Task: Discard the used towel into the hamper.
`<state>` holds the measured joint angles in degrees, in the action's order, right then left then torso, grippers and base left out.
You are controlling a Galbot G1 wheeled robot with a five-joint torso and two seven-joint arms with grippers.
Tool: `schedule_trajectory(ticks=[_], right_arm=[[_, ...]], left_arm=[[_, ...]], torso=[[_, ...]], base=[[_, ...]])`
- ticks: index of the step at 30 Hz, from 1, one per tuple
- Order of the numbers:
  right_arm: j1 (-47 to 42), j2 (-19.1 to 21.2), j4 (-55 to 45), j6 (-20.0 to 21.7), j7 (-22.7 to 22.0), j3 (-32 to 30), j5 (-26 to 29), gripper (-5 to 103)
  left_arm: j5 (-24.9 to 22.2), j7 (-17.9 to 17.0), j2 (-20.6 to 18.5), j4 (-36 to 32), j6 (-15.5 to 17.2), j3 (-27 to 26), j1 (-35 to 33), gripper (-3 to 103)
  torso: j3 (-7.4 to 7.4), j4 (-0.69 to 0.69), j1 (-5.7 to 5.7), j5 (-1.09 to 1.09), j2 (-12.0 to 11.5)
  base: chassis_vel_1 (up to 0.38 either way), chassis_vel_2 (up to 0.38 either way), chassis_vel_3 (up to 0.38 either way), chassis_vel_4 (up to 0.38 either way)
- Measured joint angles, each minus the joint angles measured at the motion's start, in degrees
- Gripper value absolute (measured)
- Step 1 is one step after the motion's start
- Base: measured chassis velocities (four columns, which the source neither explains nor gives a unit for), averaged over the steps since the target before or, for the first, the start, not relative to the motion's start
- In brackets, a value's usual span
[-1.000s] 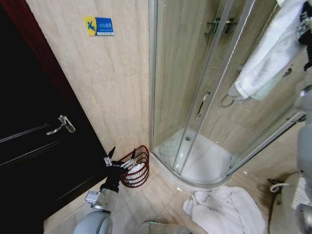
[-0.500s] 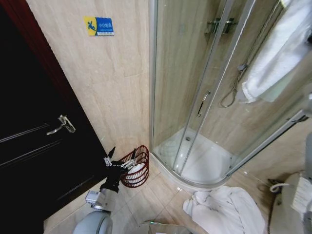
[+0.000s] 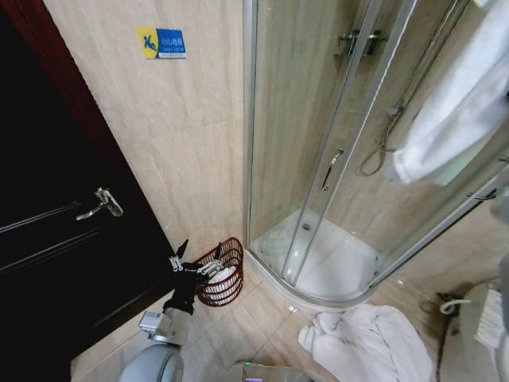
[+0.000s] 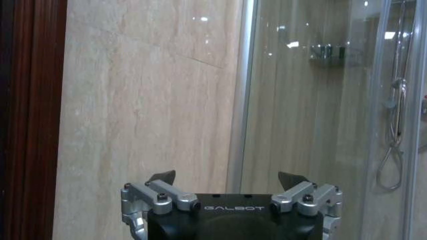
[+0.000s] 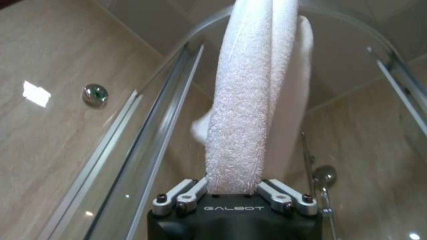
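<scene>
A white towel hangs high at the upper right, in front of the shower glass. In the right wrist view my right gripper is shut on a folded length of this towel, which stretches away from the fingers. The hamper, a small dark red wire basket with something white inside, stands on the floor against the wall beside the shower corner. My left gripper hovers open just left of the hamper's rim. The left wrist view has my left gripper open, with nothing between its fingers, facing the tiled wall.
A curved glass shower enclosure fills the middle and right. A dark door with a lever handle is on the left. Another white towel lies crumpled on the floor tiles in front of the shower.
The held towel has moved down and shifted right in the head view, and the right arm has slid out past the right edge. The left arm has not moved.
</scene>
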<state>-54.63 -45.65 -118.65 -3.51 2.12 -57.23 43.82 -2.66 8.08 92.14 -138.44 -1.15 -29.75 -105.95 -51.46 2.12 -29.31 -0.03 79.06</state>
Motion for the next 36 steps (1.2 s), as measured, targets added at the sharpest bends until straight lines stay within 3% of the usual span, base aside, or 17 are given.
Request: schedule_trajectory(ticks=[9,15,16,18,23,26,29,36], right_arm=[[-12.6,-9.2,-5.3,-3.4,0.0,-5.9,-4.4,11],[-23.1,-19.5,-10.0,-9.0,0.7,-6.1,-10.7,11],[-23.1,-19.5,-10.0,-9.0,0.7,-6.1,-10.7,11],[-26.7,-24.5,-10.8,-12.1,1.3,-5.1,-14.6,11],[-30.3,-30.3,-10.6,-17.6,1.1,-3.2,-19.4,11],[-31.0,-32.3,-9.9,-20.0,0.9,-2.9,-20.9,11],[-31.2,-35.2,-6.9,-25.5,0.9,-2.5,-23.2,11],[-31.9,-38.4,-3.3,-31.4,0.4,-1.0,-26.2,11]], left_arm=[[0.0,0.0,0.0,0.0,0.0,0.0,0.0,100],[0.0,0.0,0.0,0.0,0.0,0.0,0.0,100],[0.0,0.0,0.0,0.0,0.0,0.0,0.0,100],[0.0,0.0,0.0,0.0,0.0,0.0,0.0,100],[0.0,0.0,0.0,0.0,0.0,0.0,0.0,100],[0.0,0.0,0.0,0.0,0.0,0.0,0.0,100],[0.0,0.0,0.0,0.0,0.0,0.0,0.0,100],[0.0,0.0,0.0,0.0,0.0,0.0,0.0,100]], torso=[[-0.01,0.01,-0.01,0.01,0.0],[-0.01,0.00,-0.01,0.02,0.0],[-0.01,0.00,-0.01,0.02,0.0],[-0.02,-0.01,-0.01,0.06,0.0],[-0.01,0.00,-0.01,0.00,0.0],[-0.01,0.00,-0.01,0.01,0.0],[-0.01,0.00,-0.01,0.03,0.0],[-0.01,0.00,-0.01,0.01,0.0]], base=[[0.000,0.000,0.000,0.000],[0.000,0.000,0.000,0.000],[0.000,0.000,0.000,0.000],[0.000,0.000,0.000,0.000],[0.000,0.000,0.000,0.000],[0.000,0.000,0.000,0.000],[0.000,0.000,0.000,0.000],[0.000,0.000,0.000,0.000]])
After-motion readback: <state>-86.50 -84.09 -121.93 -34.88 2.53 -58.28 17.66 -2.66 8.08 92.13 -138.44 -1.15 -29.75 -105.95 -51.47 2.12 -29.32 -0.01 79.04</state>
